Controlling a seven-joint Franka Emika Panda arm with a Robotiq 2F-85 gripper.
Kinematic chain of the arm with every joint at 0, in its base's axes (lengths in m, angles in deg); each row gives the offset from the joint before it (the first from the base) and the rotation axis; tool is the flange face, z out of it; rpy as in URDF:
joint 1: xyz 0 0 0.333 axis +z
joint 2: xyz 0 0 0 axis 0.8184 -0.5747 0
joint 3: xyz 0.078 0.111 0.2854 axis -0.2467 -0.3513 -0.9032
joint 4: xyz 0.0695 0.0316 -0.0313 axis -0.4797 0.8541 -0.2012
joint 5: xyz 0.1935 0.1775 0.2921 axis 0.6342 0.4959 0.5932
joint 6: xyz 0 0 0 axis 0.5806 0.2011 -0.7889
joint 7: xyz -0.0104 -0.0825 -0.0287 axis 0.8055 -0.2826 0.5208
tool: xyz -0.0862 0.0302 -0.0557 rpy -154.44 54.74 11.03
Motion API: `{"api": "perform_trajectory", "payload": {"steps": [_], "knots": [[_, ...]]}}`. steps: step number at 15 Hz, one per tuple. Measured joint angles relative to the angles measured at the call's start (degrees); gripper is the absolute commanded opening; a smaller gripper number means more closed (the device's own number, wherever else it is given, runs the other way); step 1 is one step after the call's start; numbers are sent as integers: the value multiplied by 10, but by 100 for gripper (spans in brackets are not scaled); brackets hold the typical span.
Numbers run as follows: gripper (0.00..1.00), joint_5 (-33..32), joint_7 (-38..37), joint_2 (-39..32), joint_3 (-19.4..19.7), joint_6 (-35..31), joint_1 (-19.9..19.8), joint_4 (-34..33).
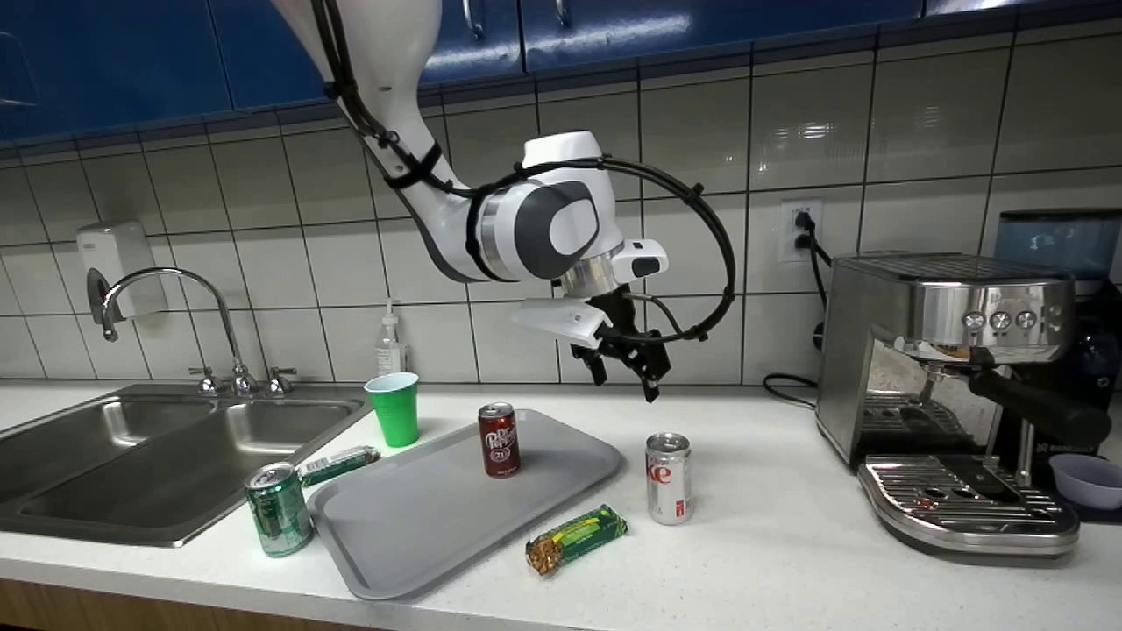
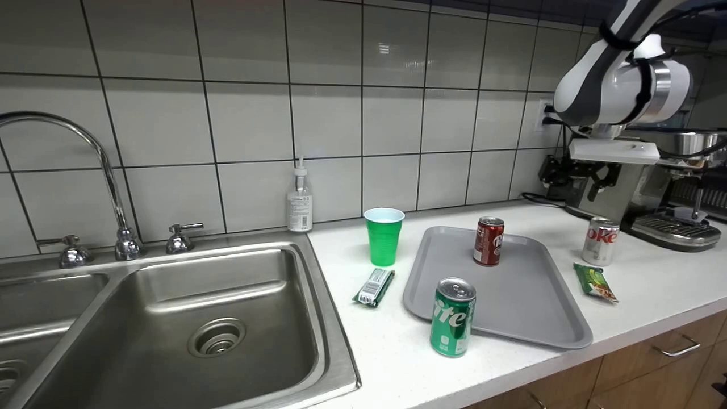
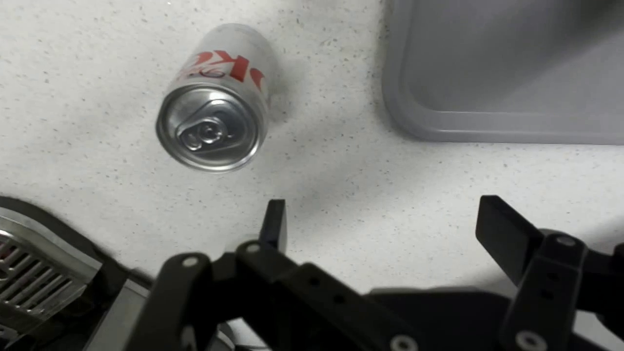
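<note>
My gripper (image 1: 625,386) hangs above the counter near the wall, its jaws wide apart with nothing between them; the wrist view shows bare countertop between the fingertips (image 3: 277,219). Nearest to it is an upright silver Coke can (image 1: 669,482), whose lid faces the wrist camera, left of and beyond the jaws. The grey tray (image 3: 487,97) has its corner at upper right there. On that tray stands a dark red Dr Pepper can (image 2: 488,241). A green snack bar (image 1: 578,536) lies between the tray and the Coke can.
A green Sprite can (image 2: 452,318), a green cup (image 2: 384,241) and another snack bar (image 2: 375,287) sit between tray and sink (image 2: 335,335). A steel espresso machine (image 1: 955,350) stands beyond the Coke can. Behind are a soap bottle (image 1: 390,346) and tiled wall.
</note>
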Motion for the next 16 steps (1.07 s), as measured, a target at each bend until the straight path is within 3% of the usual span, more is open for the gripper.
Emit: {"api": "perform_trajectory", "payload": {"steps": [16], "knots": [[100,26,34,31,-92,2,41,42]]}}
